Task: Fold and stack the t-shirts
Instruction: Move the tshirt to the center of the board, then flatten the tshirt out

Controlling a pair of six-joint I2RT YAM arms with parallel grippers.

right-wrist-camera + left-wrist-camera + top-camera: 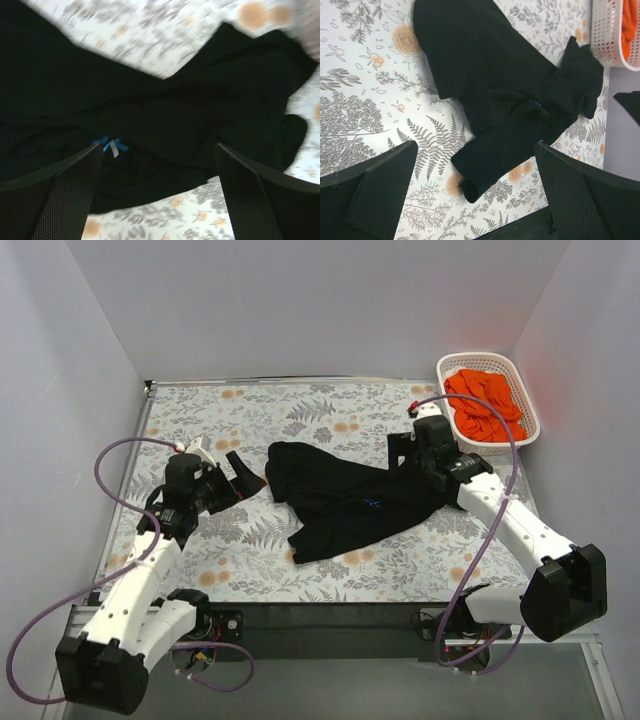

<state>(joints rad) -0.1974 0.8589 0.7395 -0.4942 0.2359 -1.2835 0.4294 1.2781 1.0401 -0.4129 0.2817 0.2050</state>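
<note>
The left arm (140,580) is leaning forward from its base at the near left and bending at the elbow, its wrist pointing right toward the middle of the tabletop (200,410) — the left end effector (250,472) is holding its two fingers (380,190) spread wide, with nothing between them. The right arm (500,515) is stretching forward and leftward from its base at the near right, wrist angling down; the right end effector (398,462) is pointing downward — its fingers (65,200) are likewise standing far apart, gripping nothing.
</note>
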